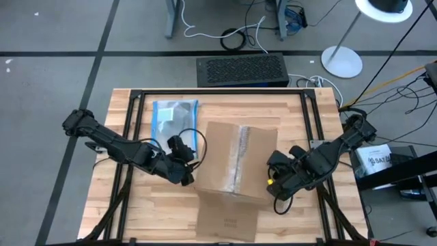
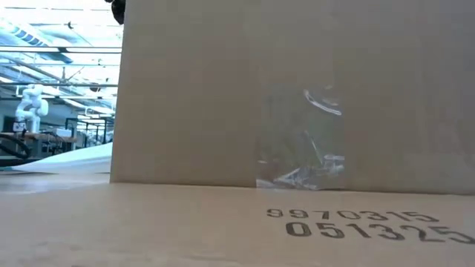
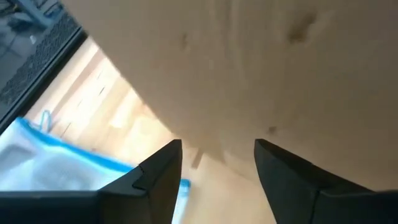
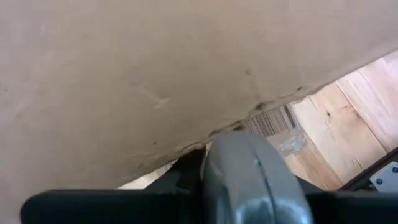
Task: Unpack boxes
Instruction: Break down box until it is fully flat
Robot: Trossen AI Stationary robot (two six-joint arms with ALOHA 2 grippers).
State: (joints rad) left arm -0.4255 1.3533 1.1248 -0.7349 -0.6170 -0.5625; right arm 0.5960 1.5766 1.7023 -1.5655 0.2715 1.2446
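Carton (image 1: 235, 160): brown cardboard, taped seam, sitting mid-table (image 1: 300, 109), flap lying forward printed "9970315 / 051325".
Left gripper (image 1: 187, 175): arm reaching low across, fingers (image 3: 155, 177) standing apart, empty, at the carton's left side.
Right gripper (image 1: 276, 184): arm angling in, pressing against the carton's right edge; jaws nearly closed.

Carton (image 1: 235, 160) mid-table (image 1: 300, 113); pouch (image 1: 174, 117) behind-left; left pincer (image 1: 186, 174), right pincer (image 1: 273, 183) flank it.
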